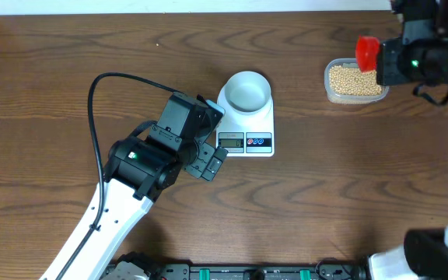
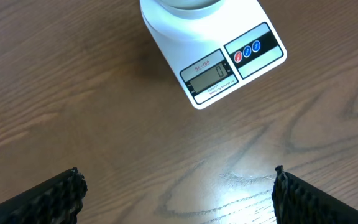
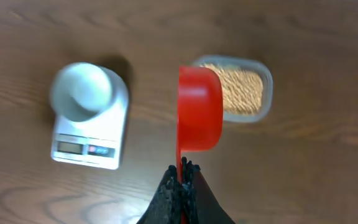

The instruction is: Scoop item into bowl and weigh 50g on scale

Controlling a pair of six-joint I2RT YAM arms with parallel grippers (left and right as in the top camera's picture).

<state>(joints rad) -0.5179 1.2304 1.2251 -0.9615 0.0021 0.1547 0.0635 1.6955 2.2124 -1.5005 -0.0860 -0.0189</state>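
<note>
The pale bluish-white bowl (image 1: 247,90) stands empty on the white scale (image 1: 249,131); the scale's display (image 2: 209,74) reads 0. The tan-yellow beans (image 1: 355,79) fill a clear plastic tub (image 1: 330,84) at the right. My right gripper (image 3: 182,171) is shut on the handle of a red scoop (image 3: 199,117), which hangs above the tub's left edge; it also shows in the overhead view (image 1: 367,52). My left gripper (image 2: 178,186) is open and empty over bare table, just in front of the scale's left side (image 1: 211,159).
The bowl (image 3: 81,91), scale (image 3: 92,140) and tub of beans (image 3: 241,90) lie side by side in the right wrist view. A black cable (image 1: 96,117) loops from the left arm. The table's far edge runs along the top.
</note>
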